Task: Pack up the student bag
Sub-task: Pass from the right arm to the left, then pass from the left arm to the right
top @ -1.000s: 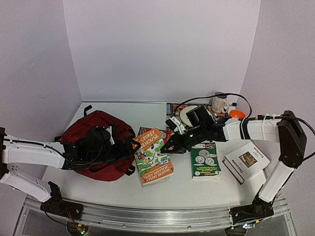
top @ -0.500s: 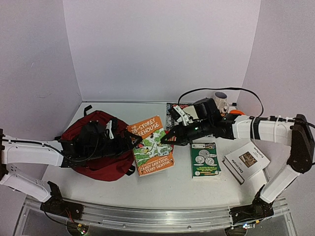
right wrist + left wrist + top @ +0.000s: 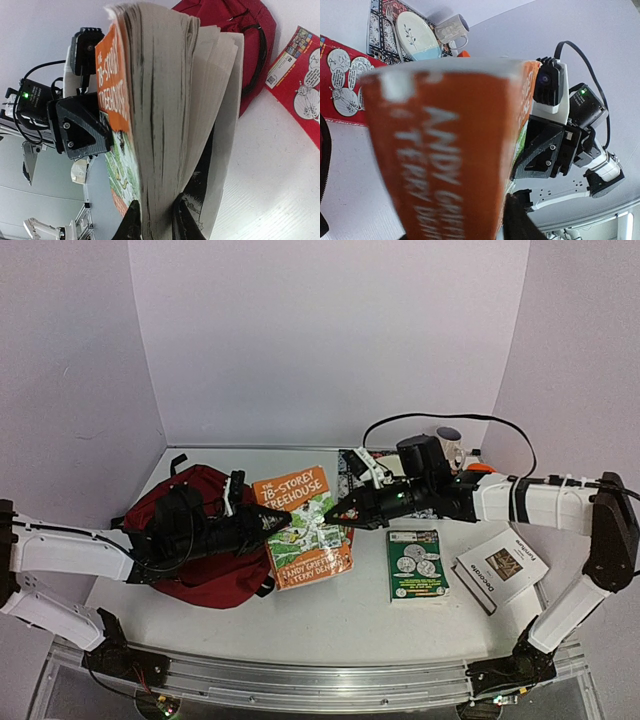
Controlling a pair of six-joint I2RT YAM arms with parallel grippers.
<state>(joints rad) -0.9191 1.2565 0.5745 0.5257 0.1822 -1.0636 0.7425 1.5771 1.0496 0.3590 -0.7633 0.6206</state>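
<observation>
Handover toward student bag (image 3: pixel 185 540): book (image 3: pixel 305 530) pinched in right gripper (image 3: pixel 341 515); left gripper (image 3: pixel 274 522) at spine, hold unclear. Needs firm left grip first.

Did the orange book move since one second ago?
Yes. The orange book is now farther from the green book, toward the back wall.

The student bag (image 3: pixel 205 585) is showing dark red with black straps. The paperback (image 3: pixel 305 530) is showing an orange cover with white lettering and green cartoon art. A flat book (image 3: pixel 417 565) is showing green with pale coin-like rounds.
</observation>
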